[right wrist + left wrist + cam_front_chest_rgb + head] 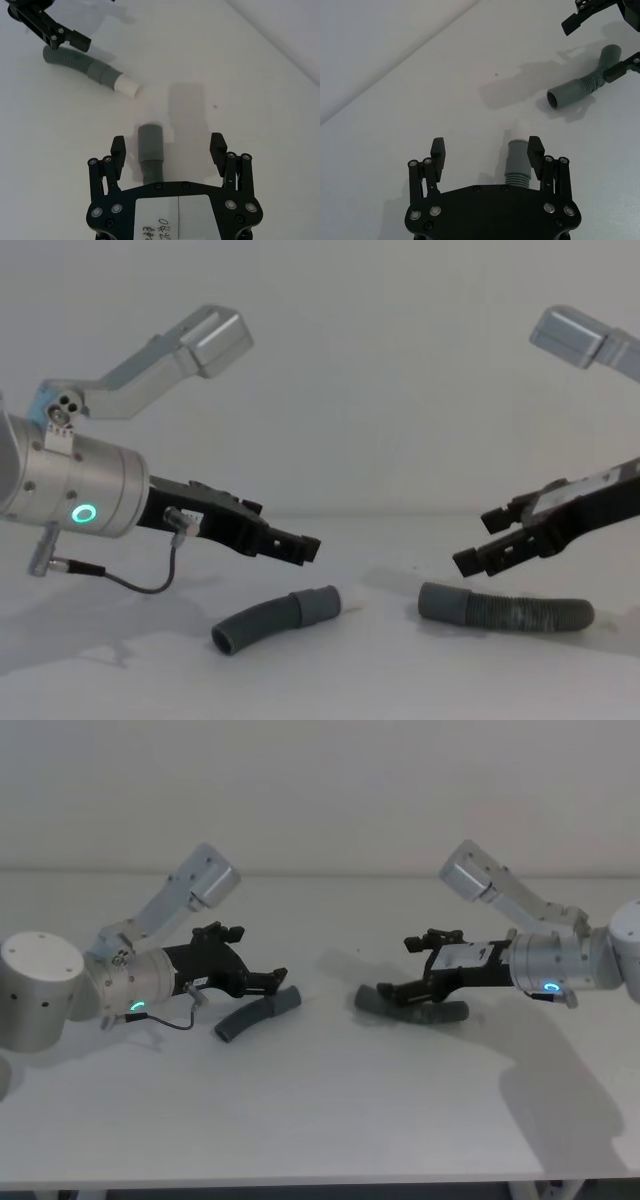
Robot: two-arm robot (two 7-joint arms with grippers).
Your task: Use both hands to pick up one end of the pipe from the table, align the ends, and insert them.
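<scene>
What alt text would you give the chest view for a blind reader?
Two black robot grippers, jaws open, hang over a white table: the left gripper above a short curved ribbed hose piece, the right gripper above a longer one.

The short hose piece (258, 1015) on the left and the longer hose piece (415, 1008) on the right are dark grey and ribbed, with smooth grey cuffs (320, 603). The short one's tip (126, 87) seems white, possibly glare. The left gripper (487, 145) and right gripper (168, 141) are black. The left wrist ring (83, 513) glows green. The table (320, 1120) is plain white.
</scene>
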